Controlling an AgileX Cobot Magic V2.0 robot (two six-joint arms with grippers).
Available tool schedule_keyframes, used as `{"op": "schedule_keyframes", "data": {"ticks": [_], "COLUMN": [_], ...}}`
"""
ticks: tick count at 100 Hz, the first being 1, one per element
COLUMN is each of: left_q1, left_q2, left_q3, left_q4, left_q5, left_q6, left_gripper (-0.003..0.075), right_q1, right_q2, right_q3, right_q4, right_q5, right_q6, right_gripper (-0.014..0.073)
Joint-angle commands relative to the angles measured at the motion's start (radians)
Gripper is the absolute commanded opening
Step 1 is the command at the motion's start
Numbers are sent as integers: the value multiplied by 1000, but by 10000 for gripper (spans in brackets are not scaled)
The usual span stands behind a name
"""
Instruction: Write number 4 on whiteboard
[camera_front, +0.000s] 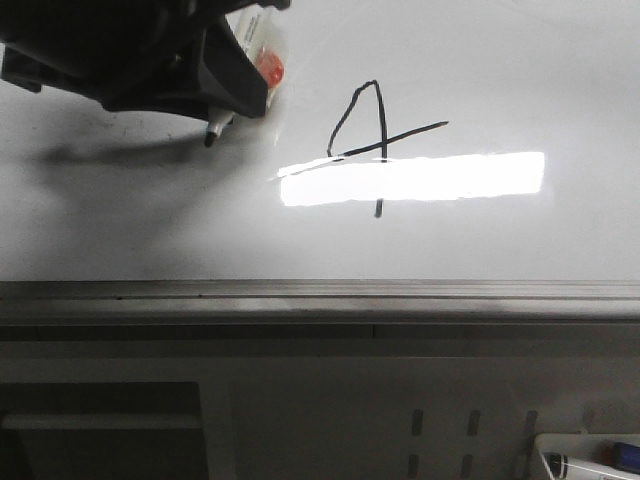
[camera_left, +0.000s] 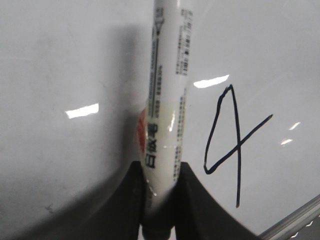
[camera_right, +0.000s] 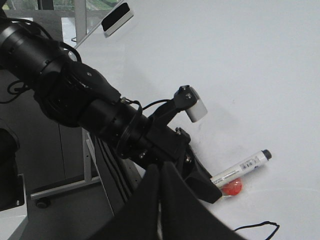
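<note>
One complete number 4 (camera_front: 372, 145) already stands near the whiteboard's (camera_front: 120, 230) bottom rail, so writing looks finished, while the left end effector (camera_left: 159, 200) grips the marker (camera_left: 165, 100) beside it; the right one is shut and empty.

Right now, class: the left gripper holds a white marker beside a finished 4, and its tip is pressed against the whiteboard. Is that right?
Not quite. In the front view the marker tip hangs clear of the whiteboard, left of the number 4. The left gripper does hold it.
</note>
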Motion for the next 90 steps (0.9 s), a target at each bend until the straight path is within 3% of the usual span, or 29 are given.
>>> {"op": "schedule_keyframes", "data": {"ticks": [1, 90], "left_q1": [-4, 26], "left_q2": [-1, 113], "left_q3": [-35, -78], "left_q4": [-32, -32], "left_q5": [8, -48], "left_q6": [-12, -12], "left_gripper": [-20, -19], "right_q1": [-5, -5], "right_q2": [-6, -6], "right_q3": [-26, -26], "right_q4": [6, 6], "right_q5": [-75, -73], "right_q6": [0, 0], "right_gripper": [-46, -46]}}
